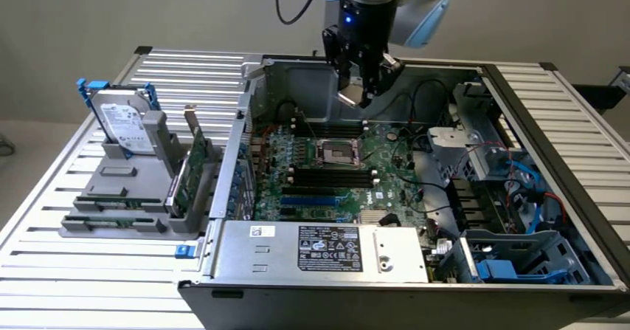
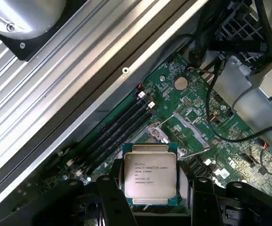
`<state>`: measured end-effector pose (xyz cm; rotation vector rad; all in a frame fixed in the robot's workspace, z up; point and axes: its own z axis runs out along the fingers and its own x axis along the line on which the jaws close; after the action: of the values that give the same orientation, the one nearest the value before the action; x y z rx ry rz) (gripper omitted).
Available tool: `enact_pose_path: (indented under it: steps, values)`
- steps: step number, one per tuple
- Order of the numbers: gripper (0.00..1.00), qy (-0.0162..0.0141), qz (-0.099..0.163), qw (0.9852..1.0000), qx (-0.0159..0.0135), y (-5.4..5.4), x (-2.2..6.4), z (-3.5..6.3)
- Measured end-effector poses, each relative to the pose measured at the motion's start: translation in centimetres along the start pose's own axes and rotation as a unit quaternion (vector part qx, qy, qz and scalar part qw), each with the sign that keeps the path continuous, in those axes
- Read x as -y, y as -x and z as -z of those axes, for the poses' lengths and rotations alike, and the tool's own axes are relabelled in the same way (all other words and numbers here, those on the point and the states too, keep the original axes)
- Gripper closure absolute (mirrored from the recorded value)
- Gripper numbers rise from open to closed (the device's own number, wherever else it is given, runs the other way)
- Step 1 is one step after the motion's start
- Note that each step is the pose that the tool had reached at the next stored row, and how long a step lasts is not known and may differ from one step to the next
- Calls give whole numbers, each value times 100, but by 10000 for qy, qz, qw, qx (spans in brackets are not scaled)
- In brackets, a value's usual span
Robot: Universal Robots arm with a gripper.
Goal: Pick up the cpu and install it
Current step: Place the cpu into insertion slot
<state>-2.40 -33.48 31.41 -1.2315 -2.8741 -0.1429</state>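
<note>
Silvery-grey metal faces my wrist camera: the cpu (image 2: 150,174) is gripped between the two dark fingers (image 2: 108,193) of my pincer (image 2: 151,190), printed top plate toward the lens, thin pale rim around it. I hang with it in the air over the open computer case (image 1: 551,101), above the green motherboard (image 2: 211,108), whose square metal socket frame (image 2: 178,129) lies lower down, apart from the chip and beside the black memory slots (image 2: 112,129). At the exterior view's left, on the slatted counter (image 1: 197,71), a hard drive (image 1: 126,127) with blue handles stands upright in a grey holder (image 1: 123,197)
</note>
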Motion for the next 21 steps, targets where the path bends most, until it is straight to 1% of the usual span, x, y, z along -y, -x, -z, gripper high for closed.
enact_pose_path:
  steps: [2,4,6,9,11,14,16,18,21]
  values:
    - [45,9,-187,9998,15,1,1,-15]
    - [45,17,-366,9993,29,1,2,-30]
    - [45,27,-589,9983,47,2,4,-48]
    - [45,41,-883,9961,70,3,6,-73]
    - [45,50,-1062,9943,84,4,7,-88]
    - [45,63,-1336,9910,106,5,9,-113]
    - [45,71,-1514,9884,121,6,10,-129]
    - [45,78,-1690,9855,135,7,12,-145]
    - [45,91,-1962,9804,157,8,13,-166]
